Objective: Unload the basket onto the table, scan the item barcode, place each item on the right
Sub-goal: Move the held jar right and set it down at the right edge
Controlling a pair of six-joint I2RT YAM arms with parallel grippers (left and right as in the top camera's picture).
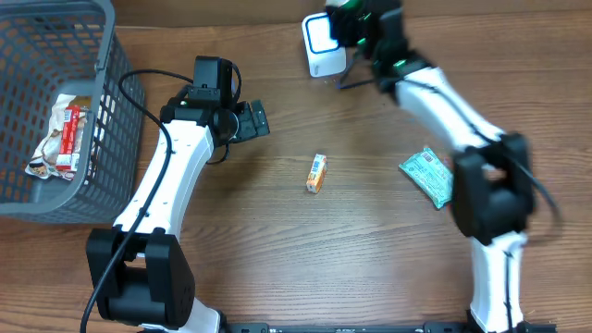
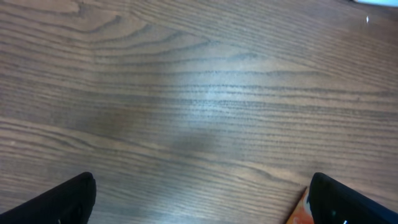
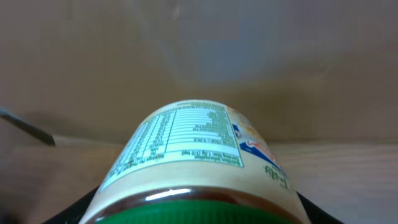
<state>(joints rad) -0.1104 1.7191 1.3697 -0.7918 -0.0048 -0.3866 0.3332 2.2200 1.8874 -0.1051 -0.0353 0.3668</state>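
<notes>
jar (image 3: 186,146) between the right jaws

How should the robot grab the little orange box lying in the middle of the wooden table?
Best guess: come straight down from above and pinch the small orange cardboard box across its two long sides, near the middle. It lies flat, longer than wide, with bare wooden table all around, so fingers fit either side. The open left gripper is nearest.
</notes>
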